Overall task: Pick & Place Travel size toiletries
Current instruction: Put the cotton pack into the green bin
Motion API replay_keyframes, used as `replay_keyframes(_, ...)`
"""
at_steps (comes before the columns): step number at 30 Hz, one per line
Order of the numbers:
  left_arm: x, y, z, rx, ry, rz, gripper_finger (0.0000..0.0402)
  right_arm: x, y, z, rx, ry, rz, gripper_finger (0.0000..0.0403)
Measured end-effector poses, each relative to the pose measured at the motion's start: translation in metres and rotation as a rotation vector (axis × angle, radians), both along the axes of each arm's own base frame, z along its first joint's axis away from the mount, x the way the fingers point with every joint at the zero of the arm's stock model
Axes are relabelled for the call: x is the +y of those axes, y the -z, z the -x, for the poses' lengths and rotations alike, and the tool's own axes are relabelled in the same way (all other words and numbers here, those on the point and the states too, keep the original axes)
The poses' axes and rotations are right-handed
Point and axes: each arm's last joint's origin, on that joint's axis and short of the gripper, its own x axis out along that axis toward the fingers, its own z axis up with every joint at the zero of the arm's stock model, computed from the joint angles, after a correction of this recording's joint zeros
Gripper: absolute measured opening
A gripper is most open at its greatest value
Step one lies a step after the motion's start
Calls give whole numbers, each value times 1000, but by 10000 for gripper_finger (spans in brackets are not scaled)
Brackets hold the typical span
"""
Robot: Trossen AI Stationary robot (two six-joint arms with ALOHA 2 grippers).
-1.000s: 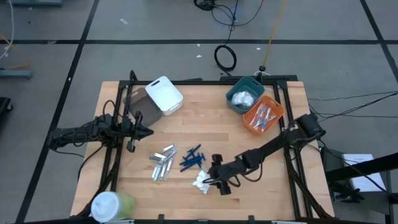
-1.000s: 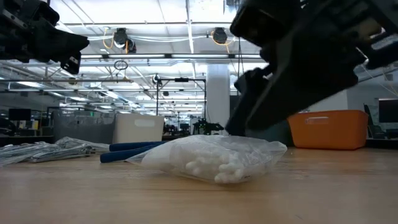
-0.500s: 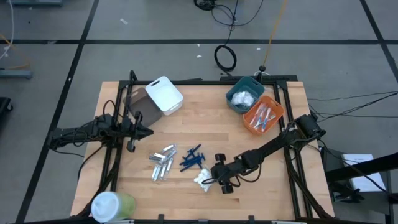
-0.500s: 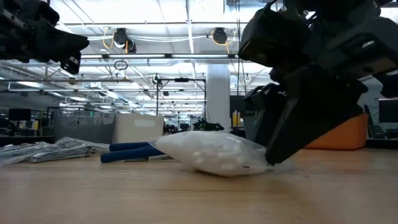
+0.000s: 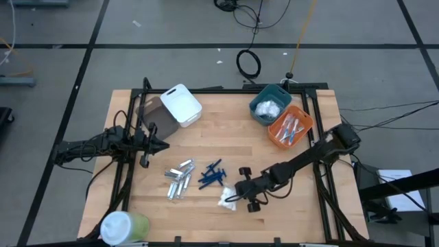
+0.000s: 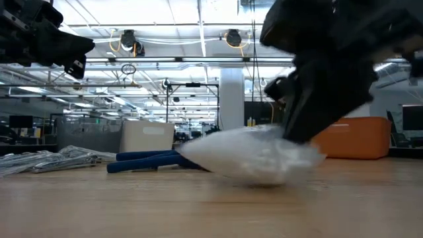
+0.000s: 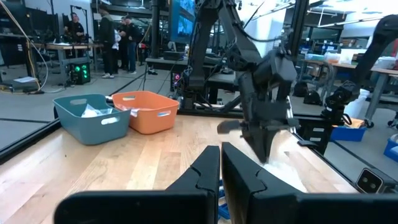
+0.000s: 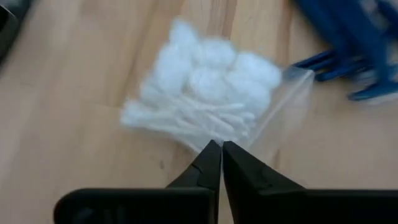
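Wooden desk [image 5: 226, 130] boards run wide under everything, and the teal bin [image 5: 269, 103] at the far right corner serves as the landmark, already carrying white packets, with the orange bin [image 5: 291, 127] touching its near-right side. Taken from that teal bin, the right arm reaches in from the right edge toward the near middle of the desk, and its right pincer [image 5: 236, 194] sits well nearer the front edge than the bin. The fingers of that pincer are pressed together on a corner of the white crinkly packet [image 5: 226, 199], pinching the clear film; the right wrist view shows the fingertips meeting at the packet's edge [image 8: 205, 99] with the white contents bunched beyond them, and the low view shows the packet [image 6: 254, 155] tipped up on 1 side while its belly seems to rest on the wood. The packet's long axis trails away from the pincer toward the left, away from the teal bin. So the coming carry probably runs back and to the right, toward that bin. Blue sticks [image 5: 212, 174] and silver tubes [image 5: 180, 180] lie farther left of the bin than the packet. The left pincer [image 5: 164, 145], fingers together and holding nothing, waits farther left again, so the right arm is plainly the nearer 1.
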Motion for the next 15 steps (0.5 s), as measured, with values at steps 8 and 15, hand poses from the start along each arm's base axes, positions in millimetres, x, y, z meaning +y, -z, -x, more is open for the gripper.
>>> replay_keyframes(8,0,0,0,0,0,0,15,-25,-72,27,-116,31,36,2)
replay_keyframes(15,0,0,0,0,0,0,15,-77,-123,67,-201,334,329,1)
